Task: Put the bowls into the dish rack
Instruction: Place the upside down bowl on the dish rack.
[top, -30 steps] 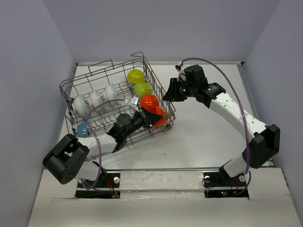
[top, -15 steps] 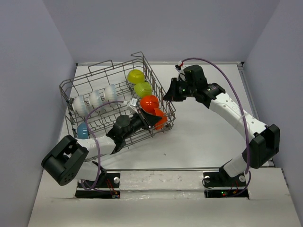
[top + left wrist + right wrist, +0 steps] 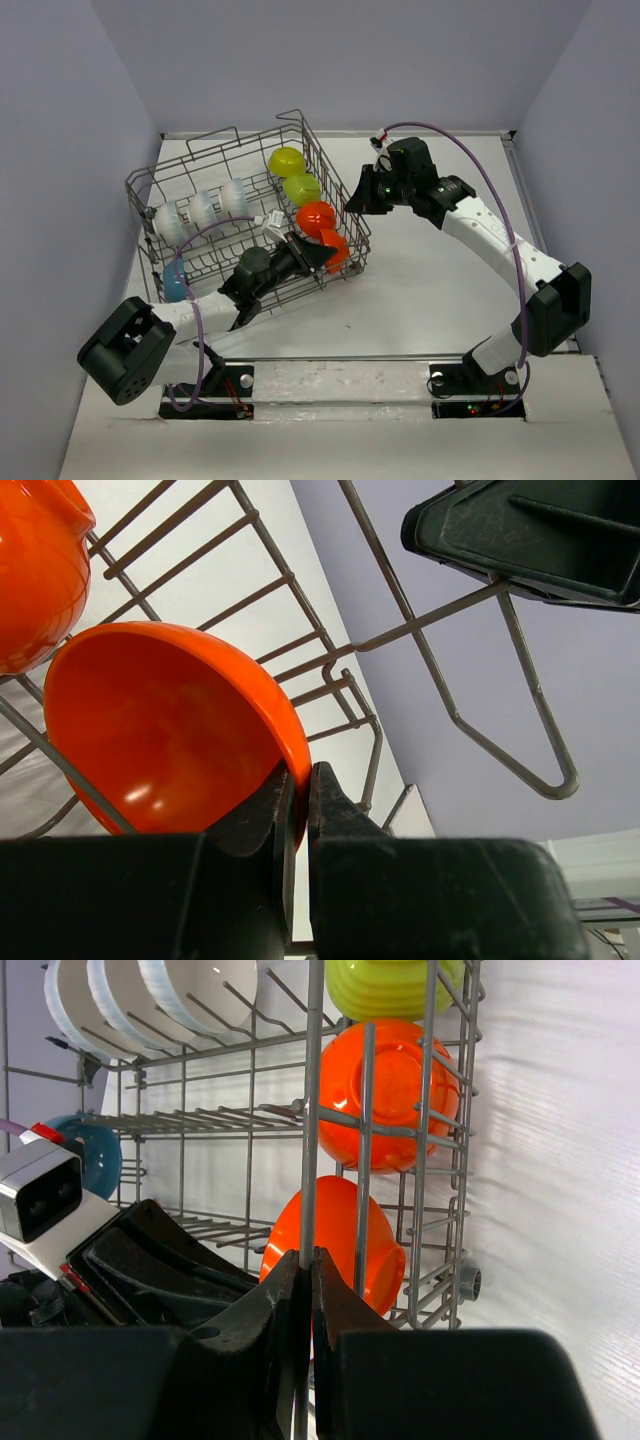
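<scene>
The grey wire dish rack (image 3: 200, 165) stands at the back left. It holds three white bowls (image 3: 203, 208), two yellow-green bowls (image 3: 302, 188), a blue bowl (image 3: 175, 282) and an orange bowl (image 3: 317, 217). My left gripper (image 3: 320, 256) reaches into the rack's right end and is shut on the rim of a second orange bowl (image 3: 170, 730), held on edge among the wires below the first one (image 3: 35, 570). My right gripper (image 3: 308, 1260) is shut on the top rail of the rack's right wall (image 3: 313, 1110), just outside the held orange bowl (image 3: 345, 1225).
The rack sits at an angle near the left wall. My left arm's cable (image 3: 215, 225) loops over the rack's front. White table (image 3: 440, 290) lies to the right of the rack, under my right arm (image 3: 480, 225).
My left arm has drawn back a little to the left and the held orange bowl has moved slightly with it in the rack's right end. My right gripper has not moved.
</scene>
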`<move>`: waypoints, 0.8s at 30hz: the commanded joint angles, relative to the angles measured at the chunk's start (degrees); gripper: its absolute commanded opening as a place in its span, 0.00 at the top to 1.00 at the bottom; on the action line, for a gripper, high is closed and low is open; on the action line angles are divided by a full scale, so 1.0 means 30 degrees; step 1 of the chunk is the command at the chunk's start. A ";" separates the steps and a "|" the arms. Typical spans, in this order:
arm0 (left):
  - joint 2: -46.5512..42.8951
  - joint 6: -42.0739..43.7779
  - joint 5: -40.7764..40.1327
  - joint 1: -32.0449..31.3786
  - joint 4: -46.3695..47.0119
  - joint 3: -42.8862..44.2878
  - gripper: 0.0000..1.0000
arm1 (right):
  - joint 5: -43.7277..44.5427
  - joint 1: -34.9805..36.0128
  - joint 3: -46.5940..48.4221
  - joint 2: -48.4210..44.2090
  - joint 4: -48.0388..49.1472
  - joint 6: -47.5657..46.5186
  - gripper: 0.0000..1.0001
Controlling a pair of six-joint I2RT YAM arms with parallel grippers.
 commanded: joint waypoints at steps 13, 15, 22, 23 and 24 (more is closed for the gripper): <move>-0.0580 0.1366 -0.1142 -0.0053 -0.2669 -0.0219 1.00 | 0.0648 0.0060 -0.0013 -0.0538 0.0325 -0.0659 0.95; -0.0727 0.1687 -0.1405 -0.0053 -0.3517 -0.0045 1.00 | 0.0648 0.0060 -0.0013 -0.0538 0.0295 -0.0659 0.95; -0.1137 0.2683 -0.2460 -0.0053 -0.6272 0.0396 1.00 | 0.0677 0.0060 -0.0043 -0.0480 0.0324 -0.0717 0.95; -0.1283 0.2801 -0.2577 -0.0053 -0.6536 0.0396 1.00 | 0.0706 0.0060 -0.0072 -0.0480 0.0296 -0.0688 0.95; -0.1313 0.2889 -0.2840 -0.0053 -0.7060 0.0454 1.00 | 0.0706 0.0060 -0.0072 -0.0451 0.0324 -0.0688 0.95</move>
